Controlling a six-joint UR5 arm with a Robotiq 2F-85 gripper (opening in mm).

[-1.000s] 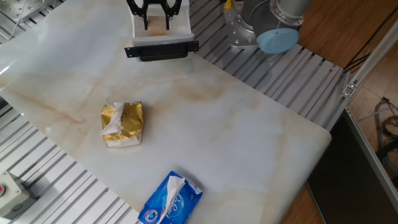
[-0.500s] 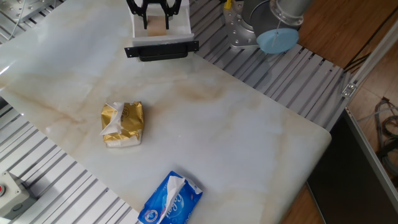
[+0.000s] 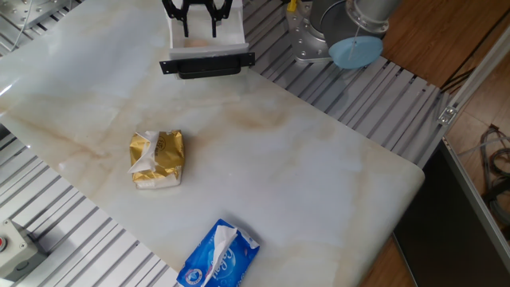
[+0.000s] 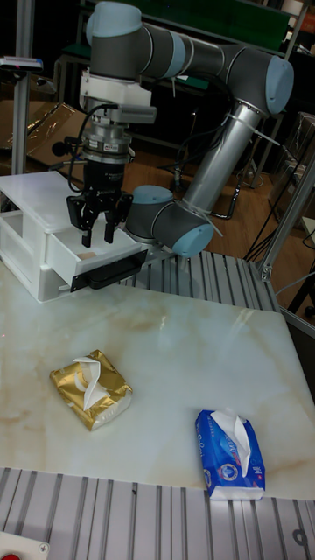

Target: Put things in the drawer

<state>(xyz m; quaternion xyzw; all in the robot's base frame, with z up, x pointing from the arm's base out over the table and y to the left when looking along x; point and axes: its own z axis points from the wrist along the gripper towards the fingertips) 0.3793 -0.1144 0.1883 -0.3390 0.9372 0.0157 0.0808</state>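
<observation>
Cube (image 4: 87, 254): small pale tan wooden block, only partly visible inside the pulled-out tray of the drawer; in the fixed view it is faint but visible.
Drawer (image 4: 35, 229): white boxy plastic unit at the surface's far edge, tray open, black front trim; its top is cut off in the fixed view.
Gripper (image 4: 98, 234): black, directly above the open tray; jaws spread apart, holding nothing.
Gold packet (image 3: 157, 158): crinkled foil, white tissue poking out, mid-surface.
Blue-and-white pack (image 3: 219, 257): soft plastic, near front edge, partly cut off.
Surface (image 3: 303, 175): glossy pale marble, tan veins.
</observation>
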